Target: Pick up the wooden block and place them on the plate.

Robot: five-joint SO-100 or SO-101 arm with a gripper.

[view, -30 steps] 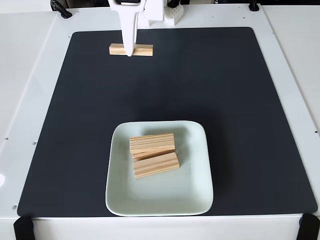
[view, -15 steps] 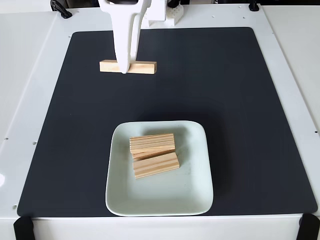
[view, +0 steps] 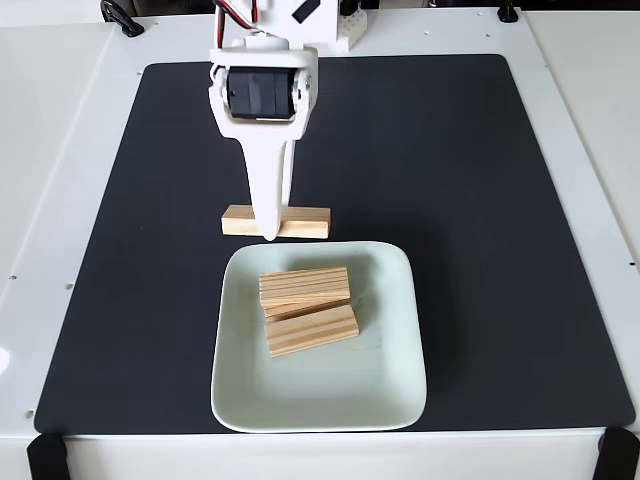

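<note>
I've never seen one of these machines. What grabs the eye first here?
The white arm's gripper comes down from the top of the fixed view, its jaws shut on a wooden block just above the black mat. Below it, a mint-green plate already holds stacked blocks.

Pale light-brown wooden blocks (view: 305,307) with lengthwise grain lines lie on the mint-green plate (view: 390,380). A black mat (view: 480,200) covers the white table (view: 50,120). The gripper (view: 270,232) is white.
</note>
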